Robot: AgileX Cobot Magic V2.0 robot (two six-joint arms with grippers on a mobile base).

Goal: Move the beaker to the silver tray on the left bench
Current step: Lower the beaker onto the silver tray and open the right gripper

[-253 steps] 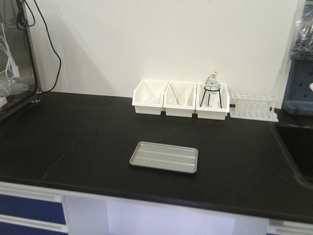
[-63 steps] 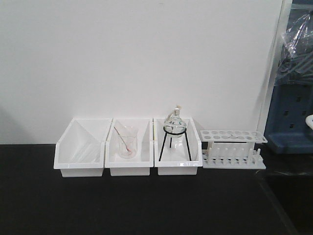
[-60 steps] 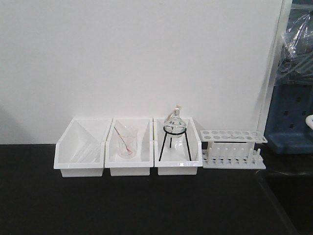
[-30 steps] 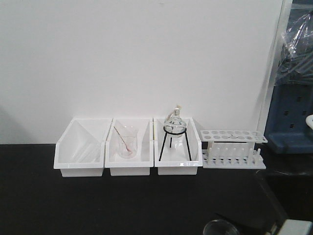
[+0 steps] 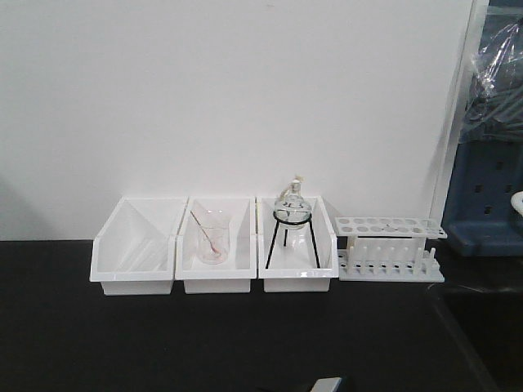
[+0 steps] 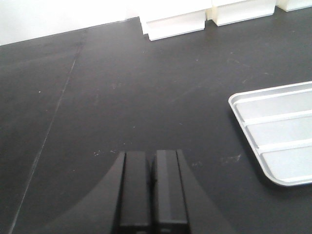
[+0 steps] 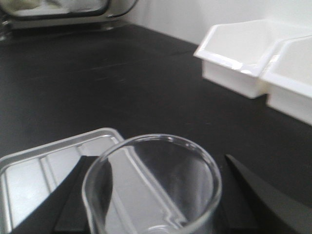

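Black tabletop (image 6: 122, 97) under me, silver tray (image 6: 278, 131) lying flat on it, my right gripper (image 7: 156, 195) clasping the clear beaker (image 7: 152, 185) upright above the tray's edge, my left gripper (image 6: 152, 190) with fingers pressed together, holding nothing.

We see a plain white wall (image 5: 245, 98) behind a black worktop (image 5: 163, 343), evenly lit, with blue furniture (image 5: 486, 196) past its right edge.
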